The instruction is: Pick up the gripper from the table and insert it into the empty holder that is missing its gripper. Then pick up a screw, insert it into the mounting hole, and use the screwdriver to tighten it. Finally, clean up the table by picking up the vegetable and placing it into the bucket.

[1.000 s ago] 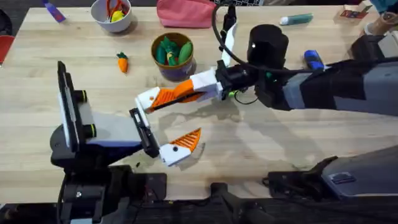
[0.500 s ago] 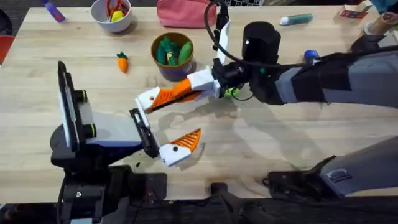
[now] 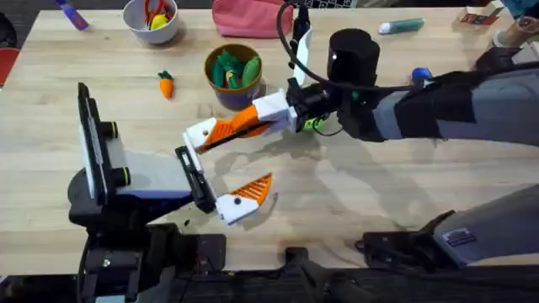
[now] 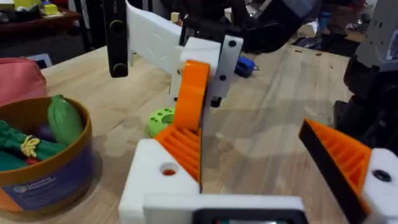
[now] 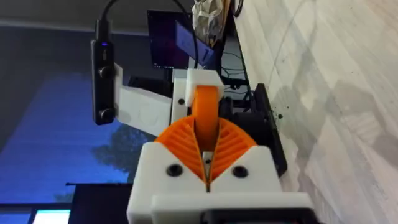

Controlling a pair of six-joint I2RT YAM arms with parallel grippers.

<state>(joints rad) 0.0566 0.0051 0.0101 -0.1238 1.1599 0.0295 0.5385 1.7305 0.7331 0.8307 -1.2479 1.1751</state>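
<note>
Between right pincer pads — ribbed orange wedge gripper.

Surface: light wooden tabletop
Far edge: white bowl, pink pouch, teal marker
Middle: carrot, bucket, green disc

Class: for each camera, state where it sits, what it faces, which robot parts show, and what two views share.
Overhead: above the bases, facing down on the table; left arm, right arm.
Left wrist: left arm, facing the bucket; left gripper.
Right wrist: right arm, facing along the table; right gripper.
Shared: the gripper, both wrist views.
</note>
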